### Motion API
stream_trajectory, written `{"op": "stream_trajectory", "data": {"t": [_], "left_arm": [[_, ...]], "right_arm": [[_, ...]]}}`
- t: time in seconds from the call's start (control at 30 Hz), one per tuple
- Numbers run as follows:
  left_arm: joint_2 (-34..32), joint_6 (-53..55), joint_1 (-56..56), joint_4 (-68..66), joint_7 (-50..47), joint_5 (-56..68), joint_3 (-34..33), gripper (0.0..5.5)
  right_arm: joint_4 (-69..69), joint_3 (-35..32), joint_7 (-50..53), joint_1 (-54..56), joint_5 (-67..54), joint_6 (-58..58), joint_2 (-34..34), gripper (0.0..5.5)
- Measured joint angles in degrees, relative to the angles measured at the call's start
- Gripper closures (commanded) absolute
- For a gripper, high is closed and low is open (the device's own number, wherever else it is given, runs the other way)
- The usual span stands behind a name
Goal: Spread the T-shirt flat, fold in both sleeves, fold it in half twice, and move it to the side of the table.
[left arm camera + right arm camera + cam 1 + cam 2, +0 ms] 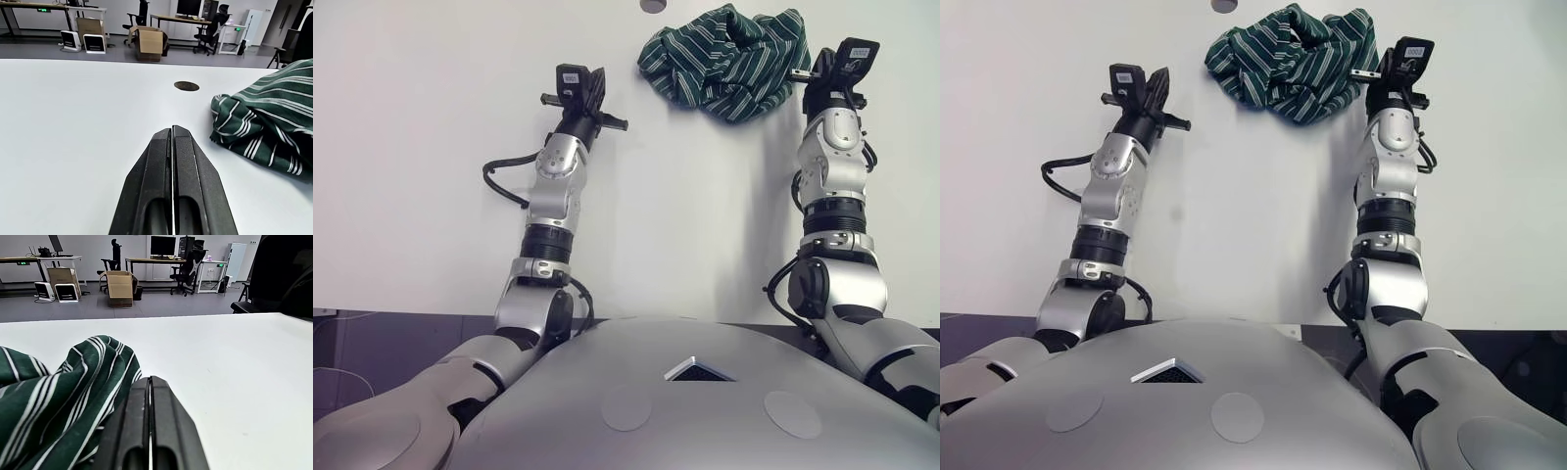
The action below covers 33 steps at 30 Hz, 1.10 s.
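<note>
T-shirt (729, 61) — lay crumpled on table (431, 196); left gripper (171, 130) clenched empty nearby, right gripper (150, 380) clenched empty at its edge.

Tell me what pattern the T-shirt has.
The T-shirt is dark green with thin white stripes, clearest in the left wrist view.

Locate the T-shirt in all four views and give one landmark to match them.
Left eye view: T-shirt crumpled at the top, right of centre.
Right eye view: T-shirt at the top, near centre.
Left wrist view: T-shirt beside the left gripper, toward the robot's right.
Right wrist view: T-shirt close beside the right gripper, toward the robot's left.
Landmark: round table hole, on the T-shirt's robot-left side.
</note>
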State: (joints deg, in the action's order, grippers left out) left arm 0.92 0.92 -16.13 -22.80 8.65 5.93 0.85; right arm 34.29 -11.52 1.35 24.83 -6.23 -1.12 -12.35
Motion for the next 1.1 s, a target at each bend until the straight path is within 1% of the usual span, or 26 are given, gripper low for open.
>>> {"op": "stream_trajectory", "data": {"t": [0.1, 0.2, 0.3, 0.37, 0.47, 0.5, 0.6, 0.67, 0.73, 0.83, 0.87, 0.9, 0.97, 1.1], "left_arm": [[-1.26, 0.07, -0.03, 1.22, 2.14, 0.03, 0.56, 5.46], [-4.72, 1.31, 0.18, 4.51, 7.2, -1.73, 4.0, 5.46], [-9.0, 4.36, 0.28, 8.48, 15.43, -3.45, 9.17, 5.0], [-12.05, 6.72, -2.14, 9.93, 22.1, -4.53, 13.25, 4.56], [-13.08, 9.72, -5.2, 9.57, 25.01, -5.89, 15.3, 4.0], [-12.87, 11.18, -5.93, 8.62, 25.91, -6.21, 16.15, 3.92], [-11.7, 10.92, -9.11, 2.81, 26.02, -9.75, 19.66, 3.92], [-10.35, 10.59, -11.49, 0.01, 25.37, -11.17, 20.58, 3.92], [-9.56, 9.86, -12.9, -1.42, 24.17, -11.19, 20.07, 3.92], [-9.43, 9.47, -12.74, -1.47, 23.51, -11.19, 19.44, 3.92], [-9.88, 8.9, -12.31, -0.52, 23.69, -11.23, 19.46, 3.92], [-10.48, 8.55, -11.08, 2.01, 24.08, -11.17, 19.44, 3.92], [-12.73, 8.68, -8.03, 5.62, 24.5, -11.09, 18.99, 3.92], [-17.4, 9.68, -2.2, 10.95, 25.19, -10.91, 16.62, 3.92]], "right_arm": [[-3.98, 0.52, 0.51, -1.4, 0.35, -0.51, 0.06, 5.5], [-10.11, 2.43, 1.25, -6.99, 2.12, -0.4, 1.51, 5.5], [-15.6, 4.32, 0.84, -11.69, 3.86, -0.53, 2.45, 4.99], [-19.28, 6.36, -3.12, -11.9, 4.09, -0.81, 1.4, 4.52], [-20.73, 9.05, -8.41, -11.32, 4.52, -2.1, -0.77, 3.93], [-21.24, 9.55, -9.61, -10.89, 4.89, -2.35, -1.63, 3.85], [-20.65, 10.41, -9.85, -8.5, 6.36, -2.55, -1.89, 3.85], [-19.24, 12.41, -11.17, -6.92, 6.48, -5.21, -0.5, 3.85], [-15.29, 16.89, -13.65, -5.21, 8.9, -7.76, 0.56, 3.85], [-5.8, 25.85, -18.37, -0.33, 15.84, -9.54, 0.62, 3.85], [-5.05, 29.27, -21.0, 1.56, 18.87, -9.83, -1.23, 3.85], [-7.24, 31.36, -25.4, 1.43, 19.88, -11.05, -3.96, 3.85], [-16.54, 32.17, -32.72, -2.88, 18.25, -13.6, -8.54, 3.85], [-38.7, 32.29, -45.05, -15.43, 10.28, -21.63, -17.82, 3.85]]}}
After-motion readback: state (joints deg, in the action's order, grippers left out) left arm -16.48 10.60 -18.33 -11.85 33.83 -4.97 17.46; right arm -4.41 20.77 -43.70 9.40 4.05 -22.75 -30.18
